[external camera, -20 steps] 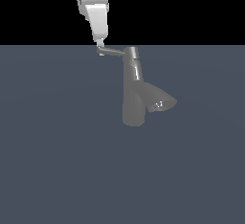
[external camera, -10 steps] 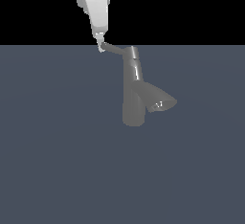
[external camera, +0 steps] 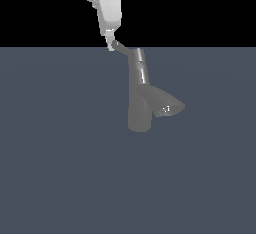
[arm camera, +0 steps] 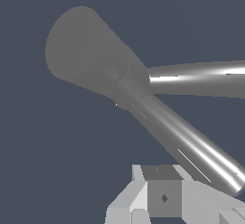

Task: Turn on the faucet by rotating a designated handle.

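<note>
The grey faucet (external camera: 139, 105) stands upright on the dark floor, and its flared spout (external camera: 166, 105) branches toward the exterior view's right. The thin handle (external camera: 124, 49) juts from the top cap toward the exterior view's left and slightly upward. My white gripper (external camera: 111, 44) comes down from above. Its fingers look closed together, and their tips touch the handle's free end without enclosing it. In the wrist view the faucet (arm camera: 86, 50) spreads across the picture. The shiny handle (arm camera: 182, 141) runs close past my gripper (arm camera: 161, 196).
A flat dark blue-grey floor (external camera: 60, 168) stretches all around the faucet. Above the horizon the background is black. No other objects show.
My gripper has shifted toward the exterior view's right while staying against the handle's tip. The handle has swung round with it, from nearly level to shorter-looking and angled upward.
</note>
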Available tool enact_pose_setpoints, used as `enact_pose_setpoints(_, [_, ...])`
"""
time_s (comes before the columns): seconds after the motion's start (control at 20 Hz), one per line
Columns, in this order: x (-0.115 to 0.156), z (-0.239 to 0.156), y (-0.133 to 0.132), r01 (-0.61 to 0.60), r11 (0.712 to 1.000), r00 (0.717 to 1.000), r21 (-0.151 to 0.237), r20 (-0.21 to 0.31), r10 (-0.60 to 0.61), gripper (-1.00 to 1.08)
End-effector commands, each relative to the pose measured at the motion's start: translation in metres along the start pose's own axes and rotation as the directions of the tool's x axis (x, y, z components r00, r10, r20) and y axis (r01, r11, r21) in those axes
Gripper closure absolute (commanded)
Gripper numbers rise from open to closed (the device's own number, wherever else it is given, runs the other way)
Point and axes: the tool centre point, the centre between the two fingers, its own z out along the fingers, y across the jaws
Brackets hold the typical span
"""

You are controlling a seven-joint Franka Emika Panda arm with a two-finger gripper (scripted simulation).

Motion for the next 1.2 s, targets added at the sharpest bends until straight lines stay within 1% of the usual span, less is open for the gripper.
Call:
enact_pose_setpoints(0.0, [0.014,0.000,0.010,-0.011,1.000,1.000,-0.009,-0.001,0.011,1.08])
enact_pose_setpoints(0.6, [0.049,-0.009,0.047,-0.008,1.000,1.000,-0.016,0.000,0.008,1.08])
enact_pose_setpoints(0.65, [0.049,-0.009,0.047,-0.008,1.000,1.000,-0.016,0.000,0.008,1.08])
enact_pose_setpoints(0.7, [0.039,-0.008,0.041,0.005,1.000,1.000,-0.013,0.002,-0.005,1.08])
enact_pose_setpoints(1.15, [0.100,-0.003,0.044,-0.003,1.000,1.000,-0.015,0.001,0.003,1.08])
